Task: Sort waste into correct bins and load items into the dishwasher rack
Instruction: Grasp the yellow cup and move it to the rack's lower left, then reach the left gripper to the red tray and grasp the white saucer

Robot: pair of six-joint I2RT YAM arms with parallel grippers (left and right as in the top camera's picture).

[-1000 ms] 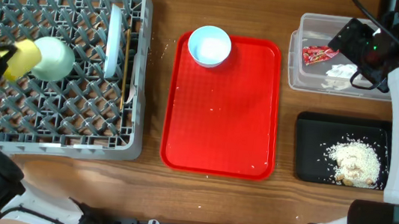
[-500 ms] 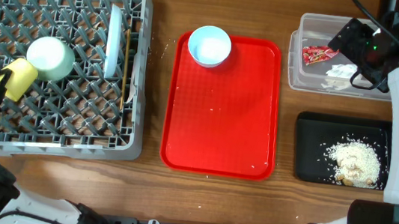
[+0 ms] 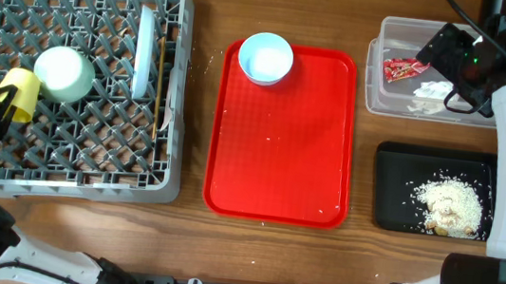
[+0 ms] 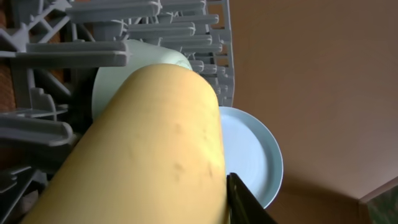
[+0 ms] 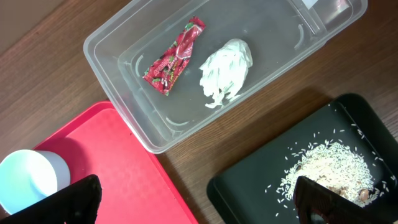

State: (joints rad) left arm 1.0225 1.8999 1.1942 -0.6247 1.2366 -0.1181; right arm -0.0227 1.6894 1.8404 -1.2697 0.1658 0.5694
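Observation:
The grey dishwasher rack [image 3: 88,166] holds an upturned pale bowl [image 3: 63,73], an upright blue plate [image 3: 145,51] and a thin wooden stick [image 3: 157,88]. The yellow cup [image 3: 18,92] lies tilted on the pegs left of that bowl, with my left gripper [image 3: 1,106] at its lower end. In the left wrist view the cup [image 4: 143,155] fills the lower left and middle of the frame, and the one finger [image 4: 245,202] that shows lies against its side. A second bowl [image 3: 265,57] sits on the red tray. My right gripper [image 5: 196,202] hangs open and empty above the clear tub [image 5: 124,115].
The tub holds a red wrapper [image 5: 174,56] and a white scrap [image 5: 225,71]. Beige crumbly food [image 3: 449,205] is heaped in the black tray [image 3: 391,186]. The red tray [image 3: 280,155] lies mid-table, with bare wood around it.
My left gripper carried the yellow cup from against the upturned bowl down, then tilted it onto the pegs. The right arm has not moved.

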